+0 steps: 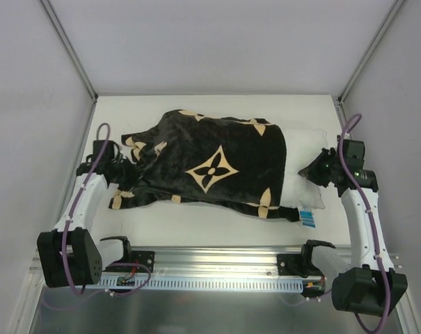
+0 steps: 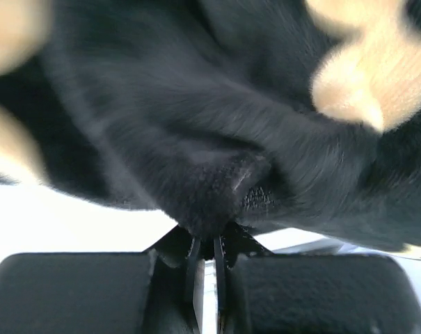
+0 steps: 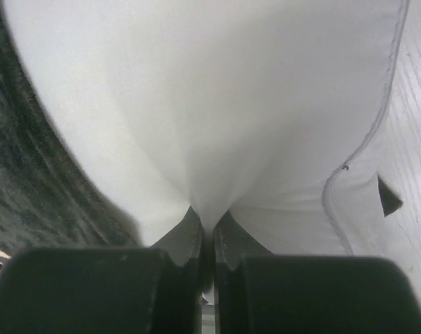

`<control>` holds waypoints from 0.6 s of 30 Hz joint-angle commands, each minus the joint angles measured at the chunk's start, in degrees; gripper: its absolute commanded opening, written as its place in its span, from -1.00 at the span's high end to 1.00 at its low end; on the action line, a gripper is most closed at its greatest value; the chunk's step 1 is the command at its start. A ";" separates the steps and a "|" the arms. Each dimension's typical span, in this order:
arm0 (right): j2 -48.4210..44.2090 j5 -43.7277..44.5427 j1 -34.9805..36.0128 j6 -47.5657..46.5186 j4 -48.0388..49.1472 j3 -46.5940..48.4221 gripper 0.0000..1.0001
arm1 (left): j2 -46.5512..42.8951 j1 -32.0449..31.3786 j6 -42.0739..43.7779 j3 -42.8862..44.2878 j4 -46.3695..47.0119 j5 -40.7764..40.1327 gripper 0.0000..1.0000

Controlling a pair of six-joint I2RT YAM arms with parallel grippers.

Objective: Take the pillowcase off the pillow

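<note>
Pillowcase [image 1: 210, 167]: soft black velvety fabric cover with tan flower and star motifs, lay mid-table over most of the pillow.
Pillow [image 1: 304, 139]: plump plain white cushion, showed at the right end.
Left claw [image 2: 209, 240]: clamped on the cover's left edge.
Right claw [image 3: 207, 229]: pinched the cushion's right end.

From here the left arm [image 1: 81, 202] and right arm [image 1: 367, 216] are white tubes between chunky black joint housings, each trailed by a looping purple cable [image 1: 340, 147], with left gripper [image 1: 129, 170] and right gripper [image 1: 310, 171] matte black.
</note>
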 commanded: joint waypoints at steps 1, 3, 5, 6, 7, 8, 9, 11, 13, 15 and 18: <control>-0.11 3.71 -5.67 1.42 -1.01 2.10 0.99 | -5.00 15.61 3.82 1.72 -2.45 1.01 1.00; 0.07 1.70 -8.92 2.04 -0.22 1.75 0.99 | -5.71 21.18 4.27 2.60 -4.29 2.33 1.00; -0.89 1.69 -9.98 2.83 0.83 1.48 0.99 | -6.33 27.08 3.83 3.30 -5.09 2.86 1.00; -0.99 1.51 -10.08 3.01 1.18 1.57 0.99 | -6.33 28.32 3.13 3.48 -5.27 3.91 1.00; -0.99 1.25 -9.99 3.09 1.18 1.65 0.99 | -6.33 29.72 2.69 3.74 -5.27 4.44 1.00; -0.99 0.72 -10.08 3.01 1.18 1.66 0.99 | -6.24 29.82 2.25 4.09 -5.27 4.71 1.00; -1.16 0.72 -9.99 2.92 1.10 1.39 0.99 | -6.24 29.82 1.64 4.18 -5.27 4.97 1.00; -1.77 1.94 -9.99 2.40 1.01 0.96 0.99 | -6.77 29.91 1.02 4.27 -5.27 4.19 1.00; -3.09 2.74 -10.25 1.87 0.40 0.95 0.99 | -8.70 30.44 -0.65 4.53 -5.88 1.39 1.00; -4.06 2.48 -12.27 1.78 -0.92 1.56 0.99 | -11.58 32.63 -3.11 5.24 -6.41 -0.55 1.00; -6.87 -3.93 -18.24 4.40 -2.06 4.02 0.99 | -13.71 37.36 -6.26 7.69 -7.37 -1.00 1.00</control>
